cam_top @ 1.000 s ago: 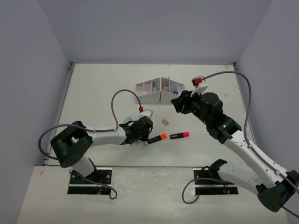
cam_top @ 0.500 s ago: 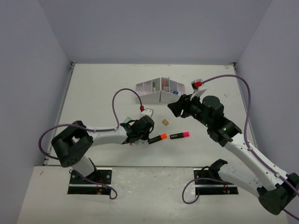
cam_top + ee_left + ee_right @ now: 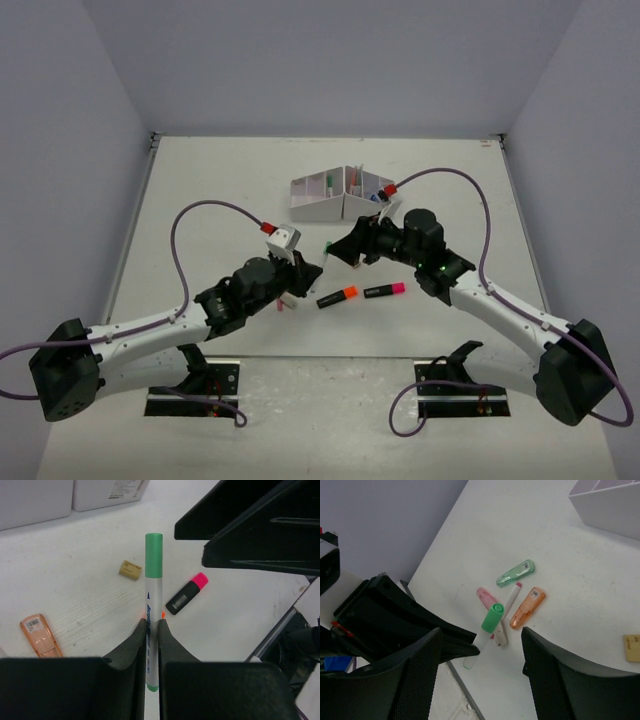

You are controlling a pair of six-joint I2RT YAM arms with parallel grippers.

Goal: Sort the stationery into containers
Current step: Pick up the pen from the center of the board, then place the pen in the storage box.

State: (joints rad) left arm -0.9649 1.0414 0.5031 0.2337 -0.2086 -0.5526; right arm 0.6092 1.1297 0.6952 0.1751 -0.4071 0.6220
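Pinching green pen [image 3: 153, 570], left end effector [image 3: 151, 626] aloft; right end effector [image 3: 481, 635] spread.

My left tool [image 3: 151, 626] has matt black fingers [image 3: 131, 645] that look soft, like rubber or foam. They pinch a green pen [image 3: 152, 605] of smooth plastic, with a satin green cap and a glossy white barrel. Just past its tip, the black highlighter [image 3: 186, 594] is semi-gloss plastic. The worktop [image 3: 75, 595] beneath is matt white and finely ridged. My right tool [image 3: 481, 637] has fingers [image 3: 415, 680] with a fine mesh-like texture. Below it, the green piece [image 3: 515, 573] and orange piece [image 3: 527, 607] look like translucent plastic.
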